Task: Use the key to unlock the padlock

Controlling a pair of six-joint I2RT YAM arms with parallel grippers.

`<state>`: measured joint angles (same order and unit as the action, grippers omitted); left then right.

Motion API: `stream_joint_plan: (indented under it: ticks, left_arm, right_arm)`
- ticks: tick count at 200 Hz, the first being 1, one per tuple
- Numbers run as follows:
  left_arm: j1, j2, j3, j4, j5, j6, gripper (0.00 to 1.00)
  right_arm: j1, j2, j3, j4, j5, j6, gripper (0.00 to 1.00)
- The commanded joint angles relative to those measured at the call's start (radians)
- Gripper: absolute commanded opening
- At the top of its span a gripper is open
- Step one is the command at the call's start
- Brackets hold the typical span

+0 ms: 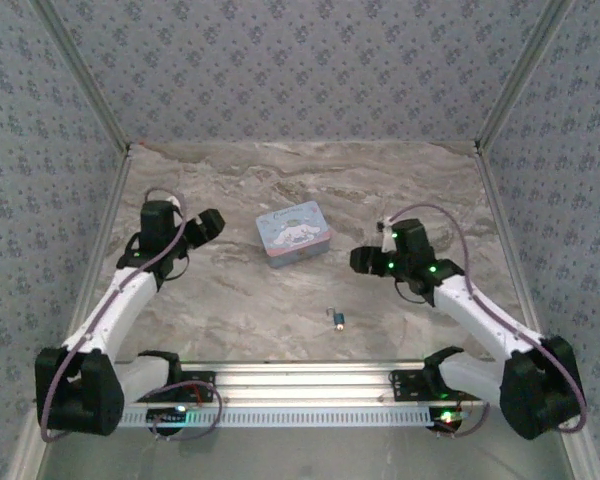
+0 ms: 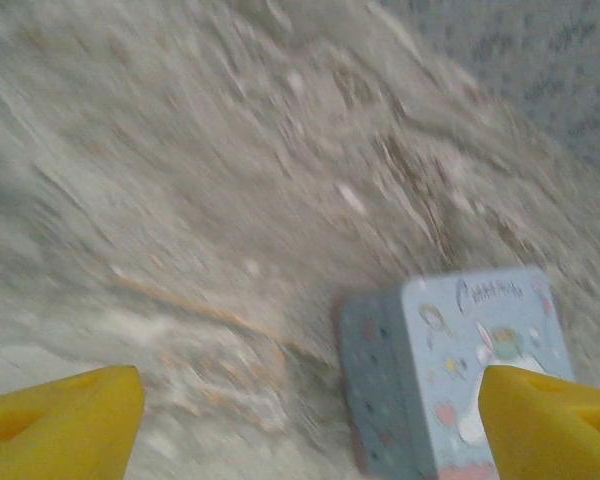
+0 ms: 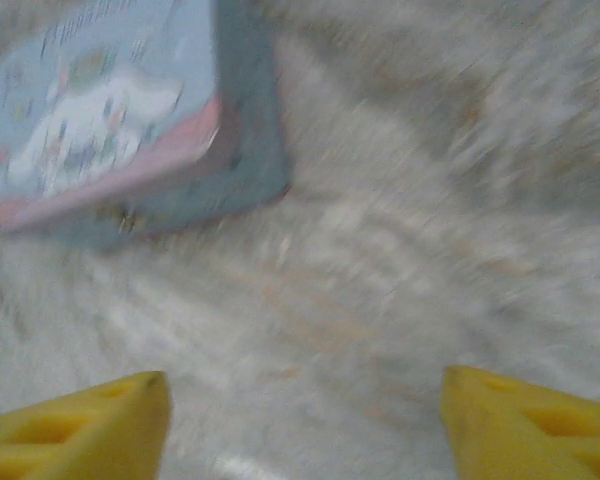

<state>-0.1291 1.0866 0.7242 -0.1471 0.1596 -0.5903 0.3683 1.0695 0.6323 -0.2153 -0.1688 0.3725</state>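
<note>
The tiny blue-teal padlock (image 1: 339,320) lies on the marble table near its front edge, between the two arms. No key can be made out apart from it. My left gripper (image 1: 206,226) hovers at the left of the pastel tin (image 1: 294,232), open, its yellow fingertips (image 2: 65,412) wide apart over bare marble. My right gripper (image 1: 365,260) hangs to the right of the tin, open too, with yellow fingertips (image 3: 80,428) spread and nothing between them. Both wrist views are motion-blurred.
The blue-and-pink cartoon tin (image 2: 460,365) stands in the table's middle; it appears at the upper left (image 3: 120,120) in the right wrist view. Patterned walls enclose the table on three sides. A metal rail (image 1: 300,385) runs along the near edge.
</note>
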Motion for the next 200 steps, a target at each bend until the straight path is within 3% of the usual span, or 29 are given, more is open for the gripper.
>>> stream_joint_plan:
  ticks: [1,12,34,53,81,126,150,184,200]
  left_arm:
    - [0.015,-0.065,-0.038,0.120,-0.206,0.124,0.87]
    - [0.019,-0.085,-0.085,0.212,-0.290,0.168,0.88]
    - [0.019,-0.095,-0.188,0.410,-0.381,0.284,0.88]
    - [0.026,-0.070,-0.218,0.445,-0.427,0.365,0.89]
    - [0.047,-0.009,-0.240,0.470,-0.422,0.425,0.89]
    - [0.076,0.077,-0.338,0.691,-0.366,0.484,0.89]
    - [0.085,0.128,-0.349,0.739,-0.321,0.532,0.89]
    - [0.096,0.209,-0.393,0.899,-0.284,0.586,0.89]
    - [0.112,0.260,-0.410,0.987,-0.249,0.592,0.89]
  right_arm:
    - [-0.069,-0.055,-0.020,0.059,0.179,-0.116,0.90]
    - [-0.110,-0.072,-0.039,0.102,0.220,-0.137,1.00]
    - [-0.182,-0.080,-0.092,0.216,0.302,-0.233,1.00]
    - [-0.215,-0.070,-0.173,0.368,0.347,-0.326,1.00]
    - [-0.313,0.001,-0.265,0.601,0.295,-0.337,1.00]
    - [-0.377,0.234,-0.330,0.983,0.216,-0.382,1.00]
    - [-0.413,0.301,-0.297,0.996,0.150,-0.397,1.00]
    - [-0.438,0.464,-0.317,1.190,0.093,-0.382,1.00]
    - [-0.438,0.451,-0.253,1.048,0.089,-0.391,1.00]
